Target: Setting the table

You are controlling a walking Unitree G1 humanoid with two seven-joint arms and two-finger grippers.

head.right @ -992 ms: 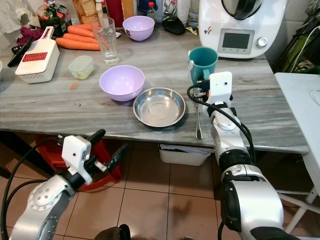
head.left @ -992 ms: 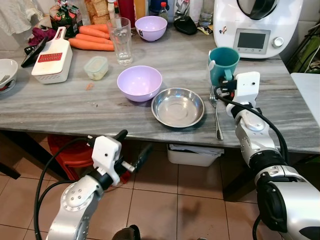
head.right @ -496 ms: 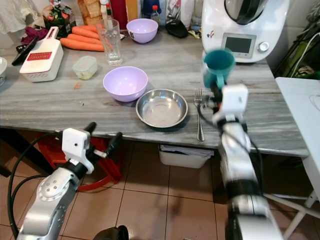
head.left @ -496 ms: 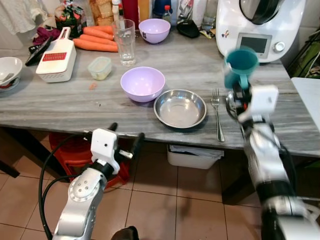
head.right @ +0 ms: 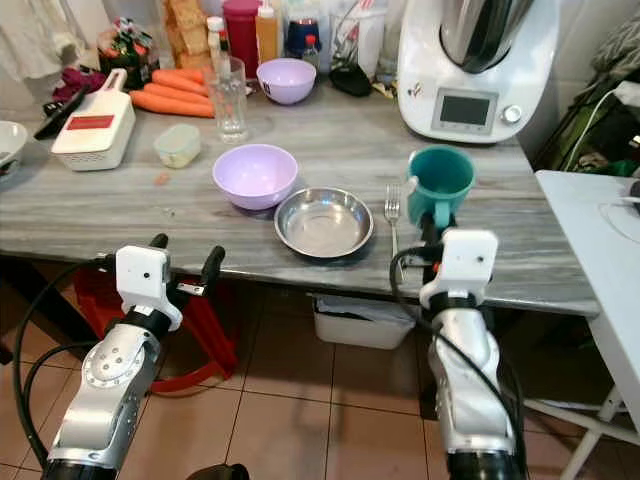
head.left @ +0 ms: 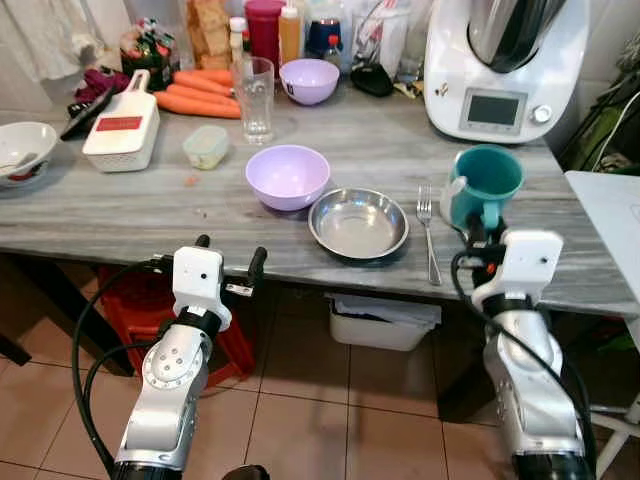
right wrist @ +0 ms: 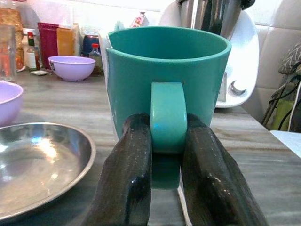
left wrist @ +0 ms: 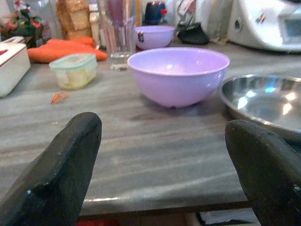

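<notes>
At the far left of the table [head.left: 120, 215] sit a white bowl [head.left: 22, 148] and a grater [head.left: 121, 133], with carrots [head.left: 197, 98] behind and a small tub [head.left: 206, 146] and a glass [head.left: 257, 99] further in. The left gripper [head.left: 228, 260] hovers just in front of the near table edge, fingers spread wide and empty, pointing in over the edge towards the purple bowl [head.left: 288, 176].

Right of that bowl lies the steel plate [head.left: 359, 222], then a fork [head.left: 429, 232], prongs away, its handle reaching almost to the near edge. Right again, the right gripper [right wrist: 165, 160] pinches the handle of the teal mug [head.left: 482, 186] between both fingers; the mug is upright, and whether its base touches the table I cannot tell.

Risks, as I judge them: the grip is only on the thin handle, so the mug could swing or slip if moved quickly. Moved left, the mug could knock the fork off the near edge.

Open room lies right of the mug and between it and the white kitchen machine [head.left: 505, 65] at the far side.
</notes>
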